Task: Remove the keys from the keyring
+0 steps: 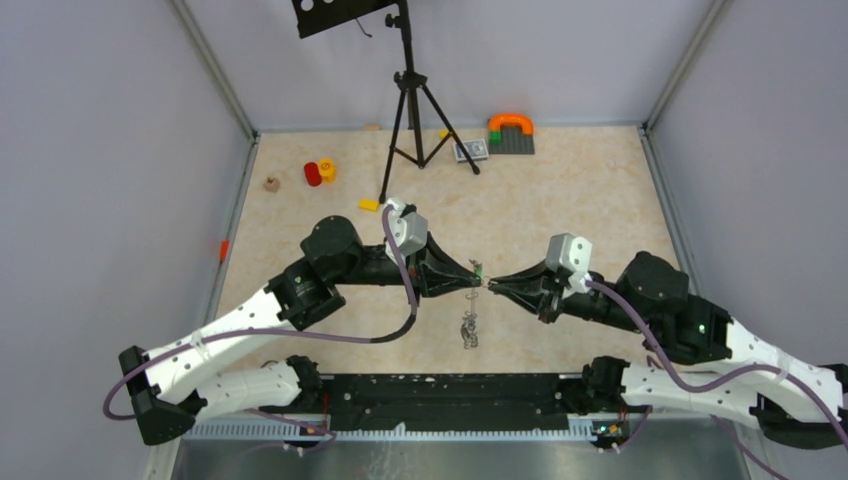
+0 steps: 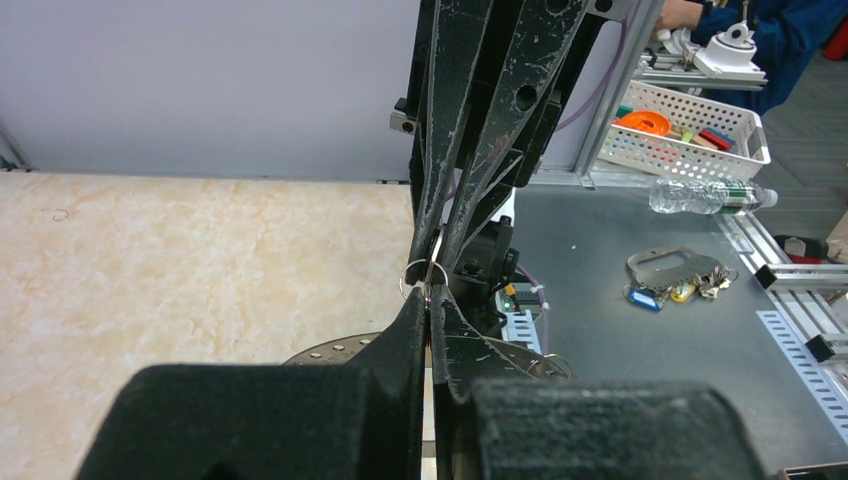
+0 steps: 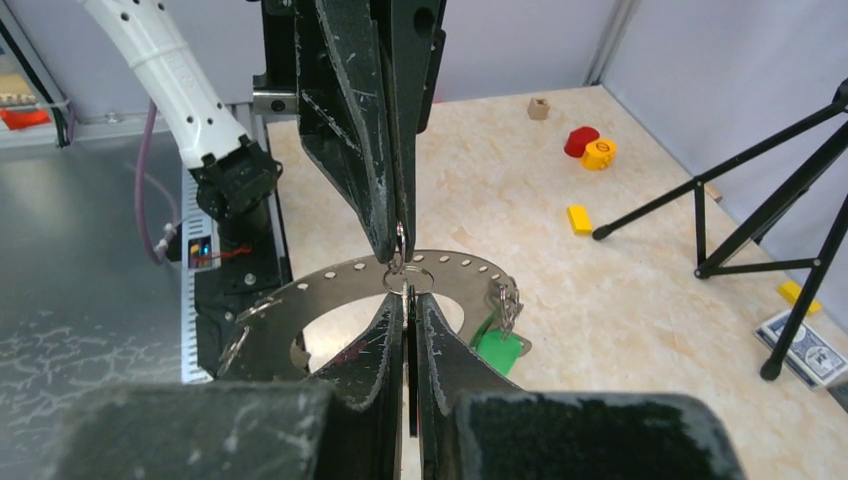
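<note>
Keyring [image 3: 320, 292]: held off the worktop [image 1: 560, 200], hung under the spot where both hands meet tip to tip. Roughly midway between the arms, toward the near edge. Round and flat, so no long axis to speak of; facing noted instead. Seen broad from the right wrist, with the hole wide open. Seen as a thin strip from above. Reads as hanging on edge, faces turned toward each hand, plane set across the line joining them.

Carried by a small split ring [image 3: 405, 280], apparently threaded through one of the holes at the top of the rim.

Left hand [image 3: 398, 245]: pressed together, nipping the split ring from one side. Right hand [image 3: 408, 300]: pressed together as well, nipping it from the other. Neither nearer, both right on it. Pointed straight at each other along a left-right line, nothing but wire between the tips.

Keys [image 3: 505, 300]: small silver cluster with a green tag [image 3: 497, 352], dangling off the rim on the side away from the arm bases. Just beside the left hand, apparently not touching it. Long axes pointing down. Possibly another small piece on the near side of the rim, too small to call.

Judged: next move turns on the split ring, sitting directly between the fingertips. Likely the left hand opening to let go, while the right keeps hold. Keyring free to swing meanwhile.
</note>
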`<state>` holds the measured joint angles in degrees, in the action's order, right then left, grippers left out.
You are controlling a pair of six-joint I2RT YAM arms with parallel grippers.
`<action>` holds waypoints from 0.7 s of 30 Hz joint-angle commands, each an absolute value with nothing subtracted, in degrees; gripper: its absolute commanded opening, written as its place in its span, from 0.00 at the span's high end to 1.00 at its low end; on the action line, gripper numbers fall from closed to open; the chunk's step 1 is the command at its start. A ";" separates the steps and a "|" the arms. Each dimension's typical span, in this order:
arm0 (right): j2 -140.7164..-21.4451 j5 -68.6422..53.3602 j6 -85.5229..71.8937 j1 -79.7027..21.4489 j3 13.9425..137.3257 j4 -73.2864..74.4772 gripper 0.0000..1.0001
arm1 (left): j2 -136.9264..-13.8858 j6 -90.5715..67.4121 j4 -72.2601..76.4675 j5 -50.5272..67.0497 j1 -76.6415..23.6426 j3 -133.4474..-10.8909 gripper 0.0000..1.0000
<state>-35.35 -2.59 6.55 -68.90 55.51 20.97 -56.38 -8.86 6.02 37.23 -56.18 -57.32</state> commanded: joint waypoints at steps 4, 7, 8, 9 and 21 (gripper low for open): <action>-37.06 -2.25 8.57 -69.31 64.31 25.57 1.00 | -55.59 -9.93 12.34 38.36 -56.08 -56.83 0.91; -37.74 -2.52 8.94 -69.26 66.12 26.24 1.00 | -55.86 -11.22 14.18 39.30 -56.05 -56.07 0.74; -37.90 -2.67 9.01 -69.30 66.37 26.31 1.00 | -55.87 -11.59 14.68 39.36 -56.04 -55.85 0.71; -37.96 -2.82 9.05 -69.34 66.56 26.32 1.00 | -55.90 -11.93 15.19 39.52 -56.04 -55.67 0.67; -36.55 -7.77 14.51 -69.30 69.10 28.26 1.00 | -54.37 -13.01 16.86 39.32 -56.12 -53.01 0.51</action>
